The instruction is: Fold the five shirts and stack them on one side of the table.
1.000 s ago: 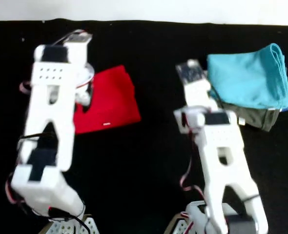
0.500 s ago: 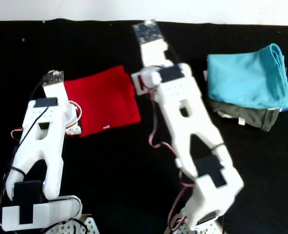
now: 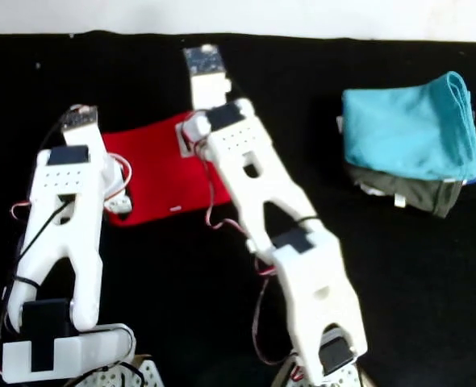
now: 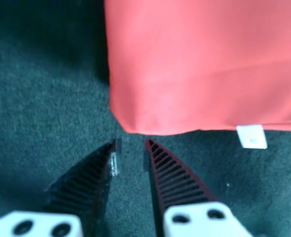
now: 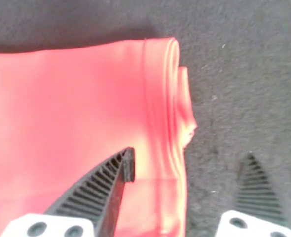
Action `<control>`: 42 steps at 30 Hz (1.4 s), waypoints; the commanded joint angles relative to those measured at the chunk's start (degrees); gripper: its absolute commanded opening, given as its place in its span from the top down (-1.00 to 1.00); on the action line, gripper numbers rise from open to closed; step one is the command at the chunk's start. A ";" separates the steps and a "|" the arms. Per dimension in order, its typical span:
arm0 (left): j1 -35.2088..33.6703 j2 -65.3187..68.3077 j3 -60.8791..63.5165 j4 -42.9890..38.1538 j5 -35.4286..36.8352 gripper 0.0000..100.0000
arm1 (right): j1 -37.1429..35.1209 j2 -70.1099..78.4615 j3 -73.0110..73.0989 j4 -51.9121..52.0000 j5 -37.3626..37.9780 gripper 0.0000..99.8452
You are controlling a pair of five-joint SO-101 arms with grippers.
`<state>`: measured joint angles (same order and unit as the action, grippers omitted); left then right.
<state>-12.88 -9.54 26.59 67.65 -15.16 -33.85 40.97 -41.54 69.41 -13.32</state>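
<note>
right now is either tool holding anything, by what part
Nothing held. The right tool is open astride the edge of the red shirt; the left tool is empty beside its corner.

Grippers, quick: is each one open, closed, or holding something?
Left gripper: barely open, holding nothing, tips just off the red shirt.
Right gripper: wide open, holding nothing, over the shirt's folded edge.

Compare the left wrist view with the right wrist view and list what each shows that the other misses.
Left wrist only: the left gripper, narrowly open just off the red shirt corner, and a white tag at its hem. Right wrist only: the right gripper, wide open astride the shirt's layered folded edge. Both: the red shirt on the dark table.
</note>
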 commanded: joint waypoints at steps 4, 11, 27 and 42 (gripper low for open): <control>-0.57 -2.59 -4.79 1.05 0.44 0.81 | -0.57 8.40 -10.07 -0.40 -0.79 0.31; -0.57 -2.59 -4.44 1.05 0.44 0.81 | 2.15 22.29 -20.18 -2.24 2.81 0.31; -2.15 -2.07 -4.79 0.53 0.26 0.81 | 6.99 27.03 -41.45 20.53 21.01 0.99; -4.88 -1.98 -4.26 -1.41 0.18 0.81 | 26.33 11.91 -47.69 31.69 23.56 0.99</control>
<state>-17.27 -9.54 23.78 67.47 -15.16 -11.60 63.30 -92.18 100.53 9.54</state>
